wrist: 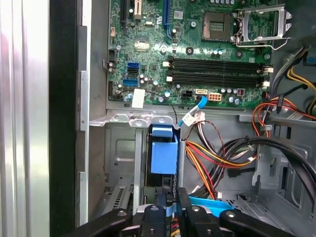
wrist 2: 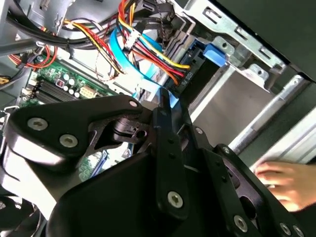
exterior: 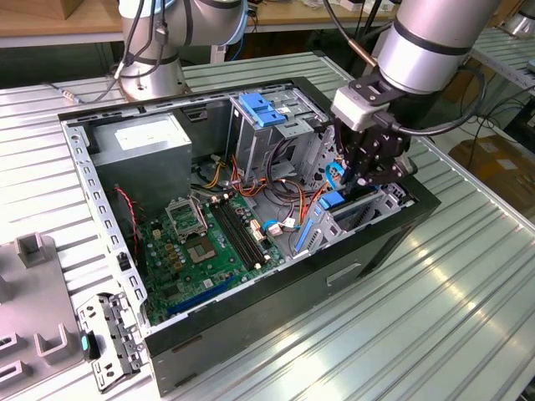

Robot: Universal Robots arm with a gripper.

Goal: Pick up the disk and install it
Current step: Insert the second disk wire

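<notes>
The hand sits low inside the open computer case, at centre right of the exterior view, over the drive bay by the case's front wall. In the first wrist view its fingers are drawn narrow at the bottom centre of the frame, not yet closed on the upper edge of the disk, whose blue carrier stands on edge in the bay slot just above them. So the disk is in the bay, partly down its guides, and not yet in the hand's grip.

By its look the disk is stiff and fairly heavy for its size, with a metal body and plastic rails. It would likely tolerate a firm pinch on the rail edges, but the rails could flex or jam if pushed askew, and the drive should not be knocked.

Much is hidden. The disk's body is down in the slot and behind the fingers, so how far it is seated cannot be told. In the second wrist view the hand's dark linkage covers the lower frame, cables crowd the upper left, and a person's hand shows at lower right, blurred, near the case wall.
</notes>
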